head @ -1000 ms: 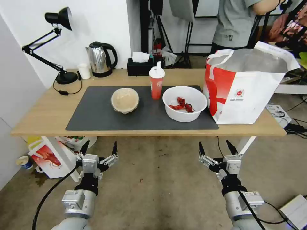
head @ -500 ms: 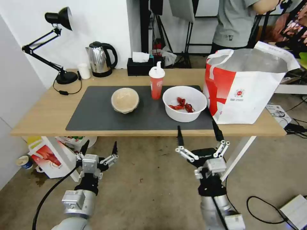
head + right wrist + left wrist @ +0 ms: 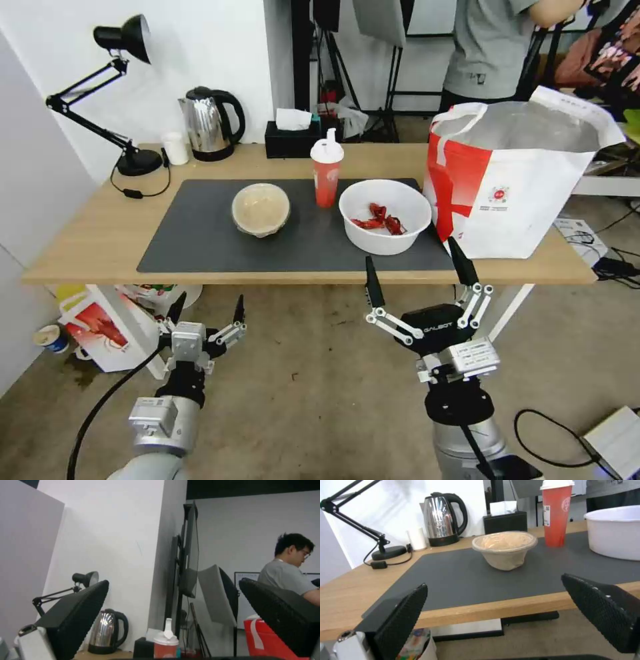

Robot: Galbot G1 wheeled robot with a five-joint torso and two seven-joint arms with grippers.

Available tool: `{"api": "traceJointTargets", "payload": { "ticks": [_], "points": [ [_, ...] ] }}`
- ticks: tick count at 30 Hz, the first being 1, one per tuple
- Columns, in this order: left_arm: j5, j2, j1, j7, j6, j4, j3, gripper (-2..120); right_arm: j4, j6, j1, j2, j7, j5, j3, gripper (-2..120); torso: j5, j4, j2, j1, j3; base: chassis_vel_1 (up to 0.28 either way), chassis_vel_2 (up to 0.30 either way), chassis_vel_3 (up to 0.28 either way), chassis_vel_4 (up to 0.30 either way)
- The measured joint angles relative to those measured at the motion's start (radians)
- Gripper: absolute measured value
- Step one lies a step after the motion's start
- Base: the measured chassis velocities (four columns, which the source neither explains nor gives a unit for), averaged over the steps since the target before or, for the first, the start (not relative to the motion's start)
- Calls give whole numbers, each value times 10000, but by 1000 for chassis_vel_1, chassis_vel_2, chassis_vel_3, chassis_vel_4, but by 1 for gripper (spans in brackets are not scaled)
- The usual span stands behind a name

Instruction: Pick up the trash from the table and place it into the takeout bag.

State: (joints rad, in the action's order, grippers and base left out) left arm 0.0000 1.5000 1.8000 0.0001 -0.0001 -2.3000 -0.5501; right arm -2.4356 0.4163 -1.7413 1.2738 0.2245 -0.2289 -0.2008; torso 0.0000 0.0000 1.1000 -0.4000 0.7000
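Trash sits untouched on the table (image 3: pixel 87 247) as we hold our right gripper (image 3: pixel 415 271) just off the near edge, fingers spread wide and pointing up, tips well above the tabletop, in front of the wide white bowl (image 3: pixel 385 215). Nothing is between the fingers. Our left gripper (image 3: pixel 207 308) hangs lower, over the concrete floor, fingers also spread and holding nothing.

From the right gripper outward: the white bowl, with red crayfish shells (image 3: pixel 378 218) in it, stands on the dark grey mat (image 3: pixel 200 240) near the mat's right end. Just behind it to the left stands the red drink cup (image 3: pixel 327 170) with its white spouted lid. Farther left on the mat is the beige bowl (image 3: pixel 261 209) under a clear lid, well apart from the cup.

The takeout bag (image 3: pixel 513 180) stands upright and open at the table's right end, just beside the white bowl, silver lining showing, red side panel facing the bowl.

Along the back edge of the table are a black tissue box (image 3: pixel 292 139), a steel kettle (image 3: pixel 210 124), a small white cup (image 3: pixel 176 147) and a black desk lamp (image 3: pixel 113 93).
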Motion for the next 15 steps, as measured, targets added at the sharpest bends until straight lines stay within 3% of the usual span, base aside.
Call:
{"api": "traceJointTargets", "payload": {
  "ticks": [11,15],
  "points": [
    [0,0,0,0,1,0,0,100,-472,-1245,405,-665,-399,1810,-778,100,0,0,0,0,0,0,0,0,0],
    [0,0,0,0,1,0,0,100,-658,-2175,836,-1251,-743,3375,-1385,100,4,-1,0,0,0,0,0,0,0]
  ]
}}
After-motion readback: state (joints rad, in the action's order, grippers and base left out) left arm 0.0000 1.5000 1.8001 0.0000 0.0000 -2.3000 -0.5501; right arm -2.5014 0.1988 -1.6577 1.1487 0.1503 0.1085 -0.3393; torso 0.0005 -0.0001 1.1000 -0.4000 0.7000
